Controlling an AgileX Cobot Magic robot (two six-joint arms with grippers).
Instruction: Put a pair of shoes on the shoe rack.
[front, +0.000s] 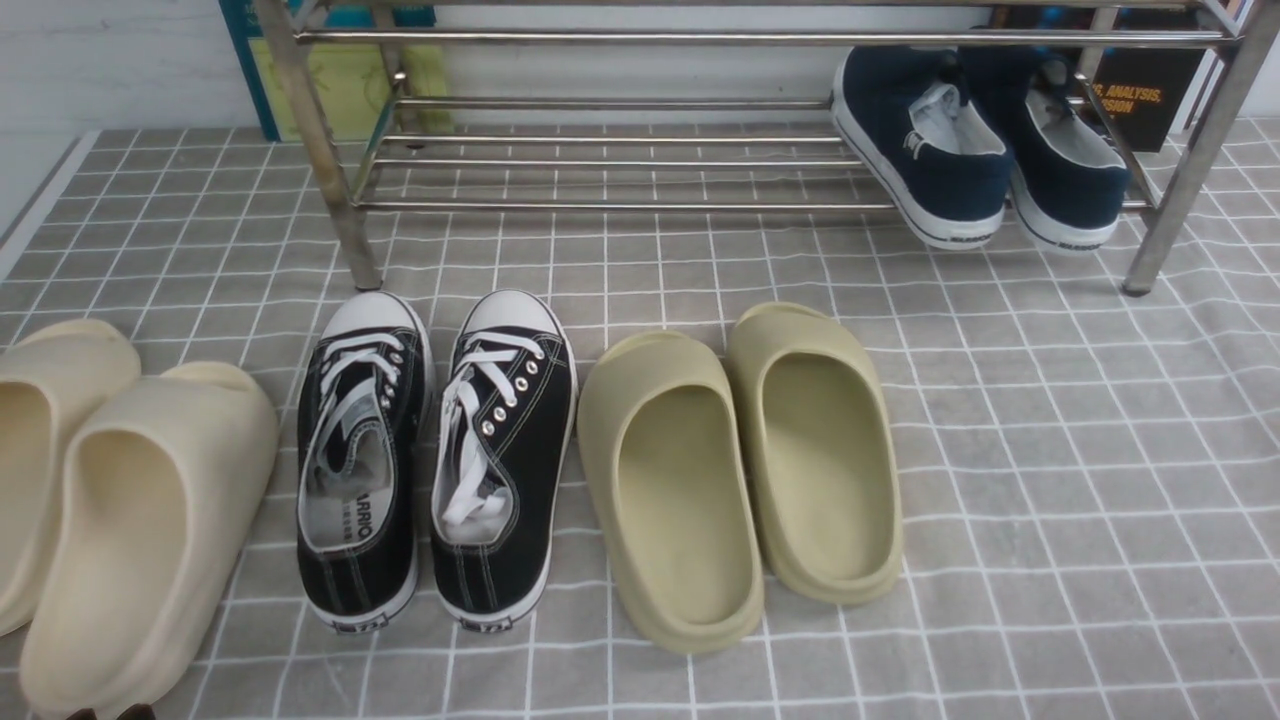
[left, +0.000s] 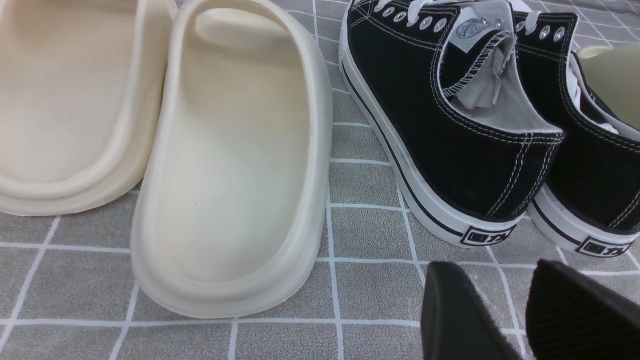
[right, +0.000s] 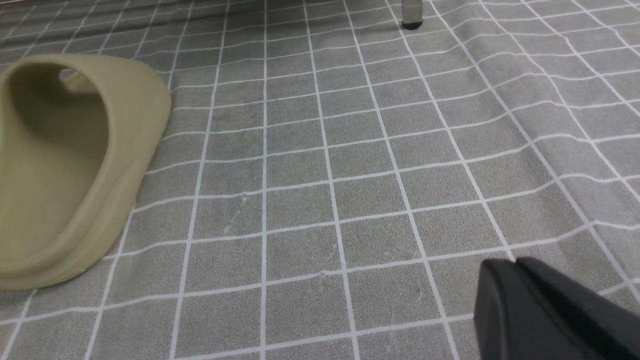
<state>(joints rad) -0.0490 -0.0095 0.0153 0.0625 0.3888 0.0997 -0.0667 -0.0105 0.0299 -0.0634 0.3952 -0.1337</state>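
Note:
The two navy-blue slip-on shoes (front: 925, 150) (front: 1065, 165) with white soles lie side by side on the lower rails of the silver shoe rack (front: 620, 160), at its right end, heels toward me. My left gripper (left: 492, 280) is open and empty, low over the cloth just behind the heels of the black lace-up sneakers. My right gripper (right: 505, 272) is shut and empty, low over bare cloth to the right of an olive slide. Neither gripper shows clearly in the front view.
In front of the rack stand a cream slide pair (front: 110, 480), black lace-up sneakers (front: 440, 450) and an olive slide pair (front: 740, 460). A rack post foot (right: 411, 15) stands ahead of the right gripper. A grey checked cloth (front: 1080, 480) covers the surface.

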